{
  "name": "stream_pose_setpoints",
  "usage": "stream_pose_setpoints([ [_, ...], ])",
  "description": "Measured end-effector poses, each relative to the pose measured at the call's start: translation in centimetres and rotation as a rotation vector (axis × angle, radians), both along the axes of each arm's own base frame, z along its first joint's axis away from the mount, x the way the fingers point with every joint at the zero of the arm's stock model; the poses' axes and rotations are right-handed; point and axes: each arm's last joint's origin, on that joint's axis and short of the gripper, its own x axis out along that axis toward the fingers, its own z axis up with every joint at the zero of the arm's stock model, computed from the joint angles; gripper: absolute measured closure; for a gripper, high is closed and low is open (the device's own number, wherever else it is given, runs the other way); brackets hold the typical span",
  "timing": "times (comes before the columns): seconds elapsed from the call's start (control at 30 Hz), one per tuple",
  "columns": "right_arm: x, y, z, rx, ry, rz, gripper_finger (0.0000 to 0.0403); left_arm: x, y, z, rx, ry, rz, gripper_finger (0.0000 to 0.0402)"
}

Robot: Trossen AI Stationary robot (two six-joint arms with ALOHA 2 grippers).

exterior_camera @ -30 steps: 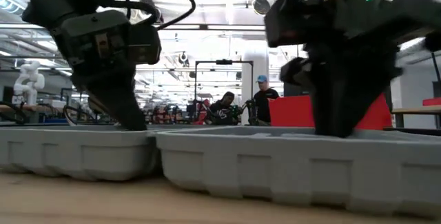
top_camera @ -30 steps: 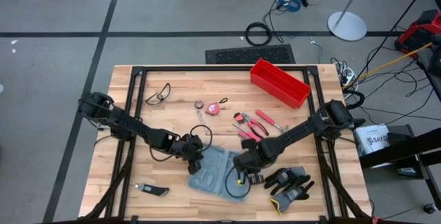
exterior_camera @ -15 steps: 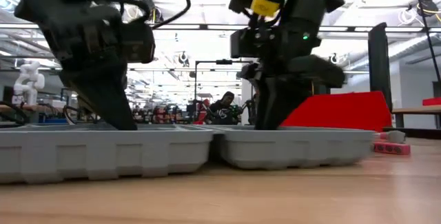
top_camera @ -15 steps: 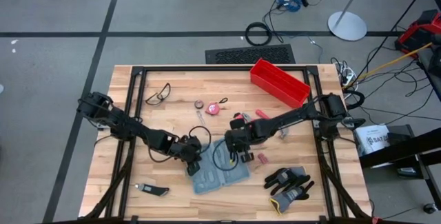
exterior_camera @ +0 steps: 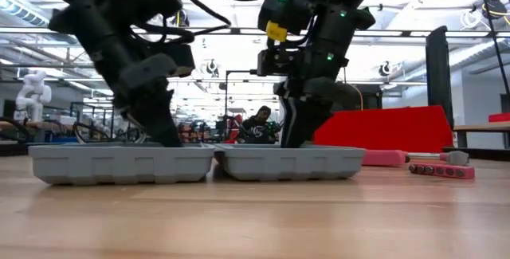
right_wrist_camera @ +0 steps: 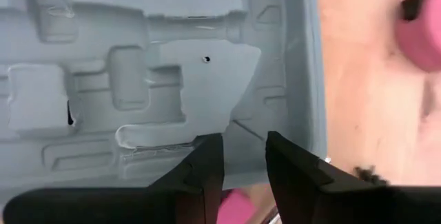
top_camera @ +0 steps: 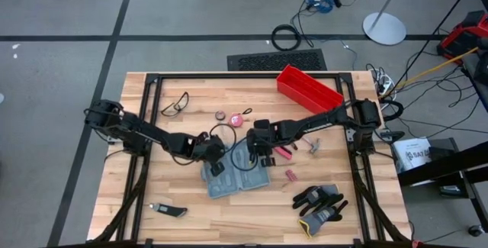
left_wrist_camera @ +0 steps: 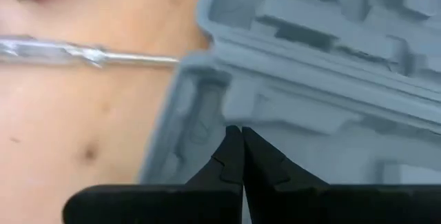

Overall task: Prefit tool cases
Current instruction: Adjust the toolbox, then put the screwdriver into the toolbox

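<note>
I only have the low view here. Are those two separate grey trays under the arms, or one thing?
Observer: One thing. From above it is a single case, opened flat on the table.
Operator: Is the left gripper shut?
Observer: Yes. The left gripper has its tips pressed together over the moulded inside of the case.
Operator: And the right one?
Observer: The right gripper has its fingers apart, at the edge of the other half.
</note>
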Motion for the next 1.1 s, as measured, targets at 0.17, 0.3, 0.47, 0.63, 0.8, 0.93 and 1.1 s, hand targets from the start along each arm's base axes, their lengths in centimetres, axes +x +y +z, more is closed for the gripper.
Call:
stream_pose_setpoints([
  [0.17, 0.0, -0.6, 0.0, -0.038, -0.004, -0.028, 0.0303, 0.4, 1.1, 0.2, 0.073, -0.026, -0.005, 0.04],
  [0.3, -0.1, -0.5, 0.2, -0.034, -0.005, -0.034, 0.0303, 0.5, 1.3, 1.7, 0.106, -0.097, -0.033, 0.04],
  [0.47, -0.5, -0.2, 2.3, -0.037, -0.057, -0.006, 0.0303, -0.3, 1.6, 4.6, 0.215, -0.186, -0.094, 0.04],
  [0.63, -1.1, -0.3, 6.3, -0.046, -0.209, 0.016, 0.0303, -1.5, 3.0, 8.0, 0.353, -0.276, -0.171, 0.04],
  [0.8, -3.1, -0.8, 10.1, -0.037, -0.287, -0.028, 0.0303, -2.9, 5.0, 10.4, 0.498, -0.319, -0.172, 0.04],
  [0.93, -5.4, -1.1, 12.1, -0.004, -0.265, -0.097, 0.0303, -3.7, 6.0, 11.6, 0.534, -0.349, -0.173, 0.04],
  [1.1, -7.3, -0.6, 13.0, 0.006, -0.216, -0.179, 0.0303, -4.0, 6.0, 11.1, 0.508, -0.294, -0.213, 0.04],
])
